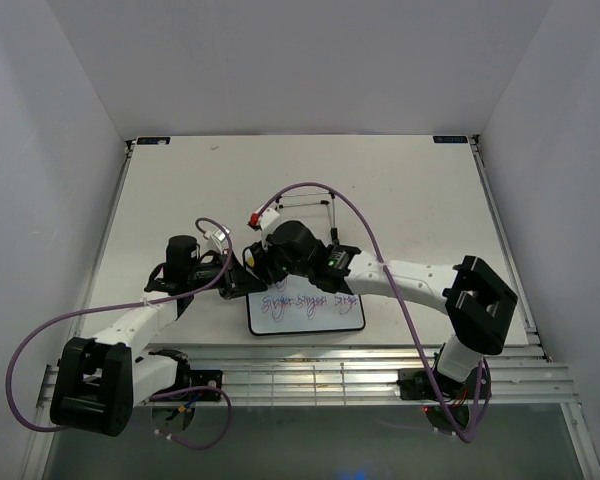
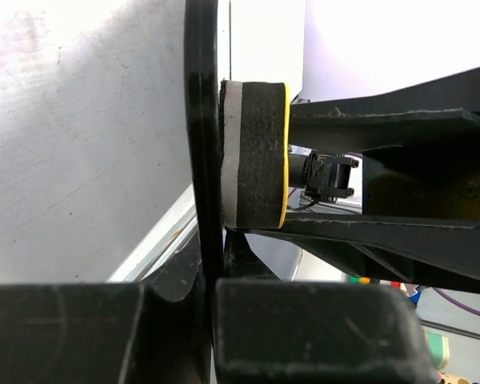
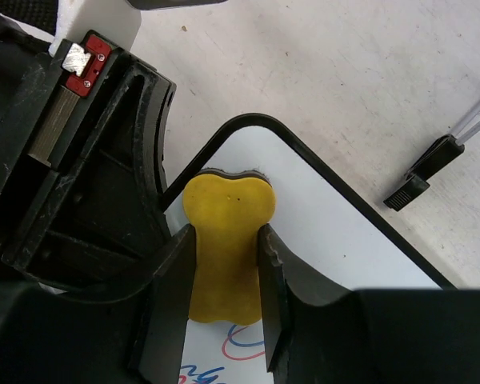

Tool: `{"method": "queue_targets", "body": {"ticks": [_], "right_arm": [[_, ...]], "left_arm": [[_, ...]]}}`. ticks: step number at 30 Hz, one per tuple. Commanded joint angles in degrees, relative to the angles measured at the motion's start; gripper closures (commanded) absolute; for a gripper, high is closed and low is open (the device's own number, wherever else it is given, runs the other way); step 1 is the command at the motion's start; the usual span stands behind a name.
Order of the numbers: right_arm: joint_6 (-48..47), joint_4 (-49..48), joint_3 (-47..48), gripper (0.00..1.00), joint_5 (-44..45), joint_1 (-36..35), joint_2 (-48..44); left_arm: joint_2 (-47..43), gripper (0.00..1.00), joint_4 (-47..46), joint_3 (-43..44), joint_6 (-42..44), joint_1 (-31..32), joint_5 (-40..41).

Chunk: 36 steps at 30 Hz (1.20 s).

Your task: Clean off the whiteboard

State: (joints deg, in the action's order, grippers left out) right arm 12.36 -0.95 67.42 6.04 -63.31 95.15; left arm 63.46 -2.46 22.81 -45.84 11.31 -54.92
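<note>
The whiteboard (image 1: 306, 310) is propped at a slant near the table's front edge, with red-purple scribbles across its face. My left gripper (image 1: 242, 283) is shut on the black frame (image 2: 202, 120) at the board's left edge. My right gripper (image 3: 228, 272) is shut on the yellow peanut-shaped eraser (image 3: 224, 232), which is pressed onto the board's blank upper-left corner (image 3: 328, 232). The writing (image 3: 244, 348) begins just below the eraser. In the left wrist view the eraser (image 2: 256, 152) shows edge-on, with its felt against the board.
A silver wire easel stand (image 1: 320, 205) stands just behind the board; one of its feet (image 3: 420, 172) rests on the table beside the board's top edge. The two arms meet closely over the board's left end. A metal rail (image 1: 310, 375) runs along the table's front.
</note>
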Motion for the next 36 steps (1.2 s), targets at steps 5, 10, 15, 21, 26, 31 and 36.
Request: {"method": "queue_targets", "body": {"ticks": [5, 10, 15, 21, 26, 31, 36], "right_arm": [[2.75, -1.51, -4.04, 0.69, 1.77, -2.43, 0.48], [4.51, -1.60, -11.76, 0.69, 3.18, -0.69, -1.55], [5.83, -2.30, -19.07, 0.69, 4.67, 4.33, -4.89], [4.78, 0.86, -19.70, 0.68, 9.17, 7.76, -5.33], [4.78, 3.06, -13.82, 0.69, 1.64, 7.85, -2.61], [6.45, 1.65, -10.12, 0.69, -5.42, 3.73, -2.43], [9.61, -0.54, -10.20, 0.68, -10.96, -1.01, -3.13]], "left_arm": [[-1.76, 1.00, -3.87, 1.62, 2.43, 0.73, -4.85], [-2.11, 1.00, -3.17, 1.98, 2.87, 0.73, -4.06], [-2.46, 1.00, -3.17, 1.98, 2.87, 0.64, -4.32], [-2.29, 1.00, -3.17, 1.80, 2.78, 0.64, -3.88], [-2.11, 1.00, -3.17, 1.71, 2.78, 0.73, -3.53], [-2.20, 1.00, -2.47, 1.98, 3.30, 0.73, -3.36], [-2.47, 1.00, -2.37, 2.06, 3.48, 0.73, -3.09]]}}
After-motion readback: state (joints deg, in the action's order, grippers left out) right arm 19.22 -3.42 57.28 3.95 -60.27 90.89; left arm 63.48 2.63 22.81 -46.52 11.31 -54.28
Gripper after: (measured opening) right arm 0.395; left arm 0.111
